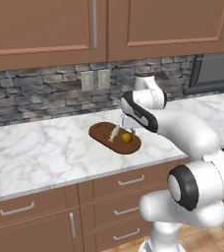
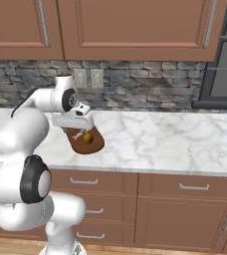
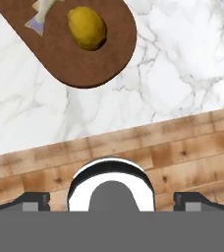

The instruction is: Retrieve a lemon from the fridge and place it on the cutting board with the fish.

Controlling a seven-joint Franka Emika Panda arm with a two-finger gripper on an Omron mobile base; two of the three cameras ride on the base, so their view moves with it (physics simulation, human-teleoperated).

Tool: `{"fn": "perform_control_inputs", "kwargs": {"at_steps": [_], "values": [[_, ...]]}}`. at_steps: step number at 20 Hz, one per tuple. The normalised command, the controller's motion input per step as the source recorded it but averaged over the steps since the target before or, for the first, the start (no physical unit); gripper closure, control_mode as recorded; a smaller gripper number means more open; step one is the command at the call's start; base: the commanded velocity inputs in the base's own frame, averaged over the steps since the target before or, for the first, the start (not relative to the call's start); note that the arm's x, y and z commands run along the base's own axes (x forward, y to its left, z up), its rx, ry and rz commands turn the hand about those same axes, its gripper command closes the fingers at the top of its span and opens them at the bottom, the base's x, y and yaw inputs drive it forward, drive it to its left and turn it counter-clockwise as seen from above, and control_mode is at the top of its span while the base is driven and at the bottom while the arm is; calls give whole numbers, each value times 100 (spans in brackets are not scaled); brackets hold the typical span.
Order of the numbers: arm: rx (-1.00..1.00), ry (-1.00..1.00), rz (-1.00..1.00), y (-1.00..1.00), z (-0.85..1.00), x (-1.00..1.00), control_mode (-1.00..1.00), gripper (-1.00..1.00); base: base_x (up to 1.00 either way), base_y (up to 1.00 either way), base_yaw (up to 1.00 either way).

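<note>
The lemon (image 1: 126, 138) (image 2: 87, 138) (image 3: 87, 28) lies on the dark brown oval cutting board (image 1: 101, 133) (image 2: 96, 144) (image 3: 84, 64), on the marble counter. Just beside it on the board is the slender pale fish (image 1: 115, 133) (image 2: 78, 134) (image 3: 40, 15). My gripper (image 1: 125, 124) (image 2: 78, 128) (image 3: 111, 199) hangs a little above the board, pointing down. It is open, its two fingertips (image 3: 33, 199) far apart with nothing between them. It touches neither the lemon nor the fish. The fridge is out of view.
The marble counter (image 1: 40, 147) (image 2: 155, 139) runs along a stone backsplash, with wooden wall cabinets (image 1: 45, 29) above and drawers (image 2: 110, 184) below. A dark window is set in the wall at the far right. The counter's front edge lies in front of the board.
</note>
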Motion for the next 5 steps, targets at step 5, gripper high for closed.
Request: {"fn": "perform_control_inputs", "kwargs": {"at_steps": [5], "values": [[2, -1, 18, -6, 3, -86, -100, -100, 0, 0, 0]]}}
